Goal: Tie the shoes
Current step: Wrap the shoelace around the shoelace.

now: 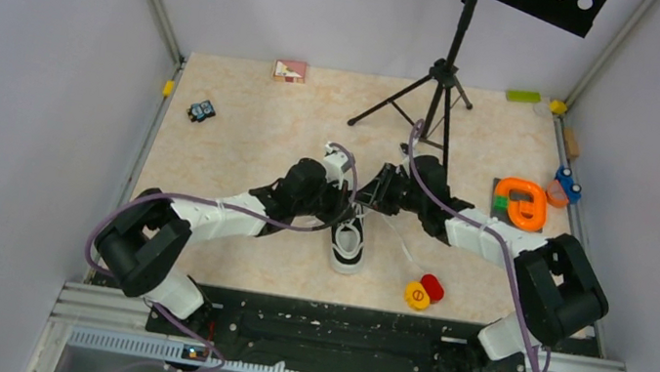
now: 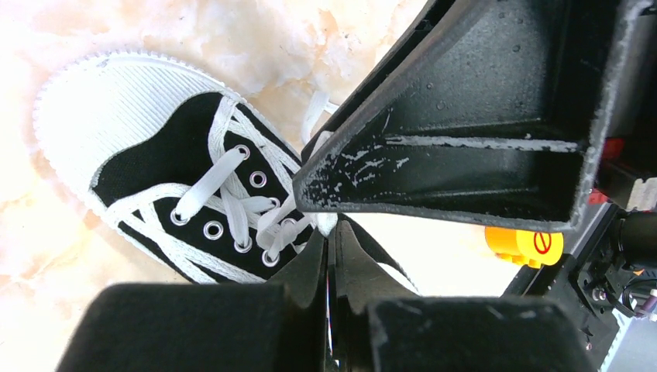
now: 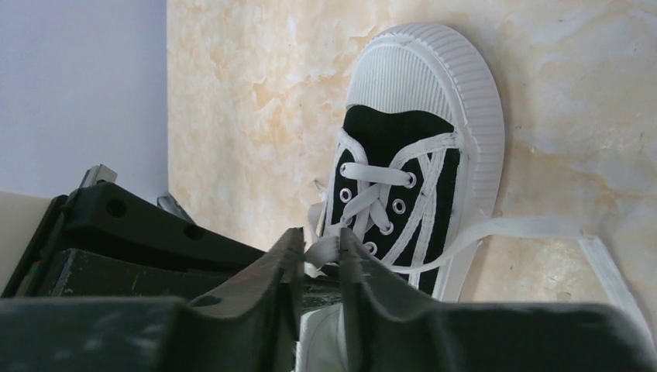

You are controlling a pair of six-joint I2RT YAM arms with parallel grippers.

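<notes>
The black sneaker (image 1: 349,246) with white toe cap lies mid-table, toe towards the arm bases. Both grippers meet over its tongue end. My left gripper (image 1: 344,206) is shut on a white lace at the top eyelets; in the left wrist view (image 2: 331,231) the lace end shows at its closed tips beside the shoe (image 2: 147,159). My right gripper (image 1: 374,196) is closing on a lace piece, between its fingertips in the right wrist view (image 3: 321,249) above the shoe (image 3: 411,147). One loose lace (image 3: 534,227) trails right over the floor. The right gripper's body (image 2: 472,116) covers the upper right of the left wrist view.
A black tripod (image 1: 440,84) stands behind the shoe. An orange ring toy (image 1: 521,203) and blue piece (image 1: 567,185) lie at the right, red and yellow discs (image 1: 424,292) near the front, a small toy car (image 1: 202,112) and pink box (image 1: 290,70) at the back left.
</notes>
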